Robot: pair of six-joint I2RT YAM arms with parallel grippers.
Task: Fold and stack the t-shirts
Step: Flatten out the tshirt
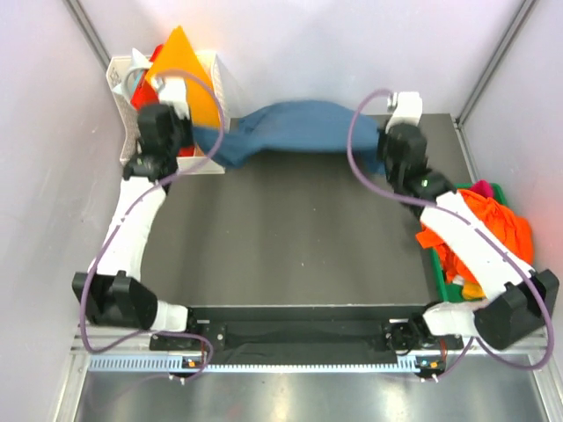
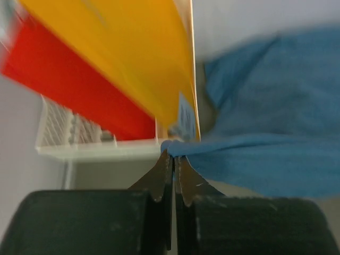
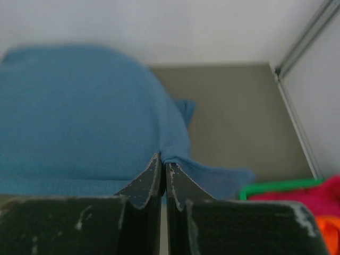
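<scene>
A dark teal-blue t-shirt (image 1: 295,127) hangs stretched between my two grippers over the far edge of the dark table (image 1: 299,237). My left gripper (image 1: 195,136) is shut on its left edge; the wrist view shows the blue cloth (image 2: 265,159) pinched at my left gripper's (image 2: 173,154) tips. My right gripper (image 1: 383,141) is shut on its right edge; in its wrist view the cloth (image 3: 79,117) is clamped at my right gripper's (image 3: 163,159) tips. Orange, magenta and yellow t-shirts (image 1: 493,224) lie heaped on the right.
A white wire basket (image 1: 167,97) with orange and red boards (image 2: 122,58) stands at the back left, right beside my left gripper. A green plastic tray (image 1: 447,283) holds the heap at the right edge; its rim shows in the right wrist view (image 3: 276,186). Walls enclose the table.
</scene>
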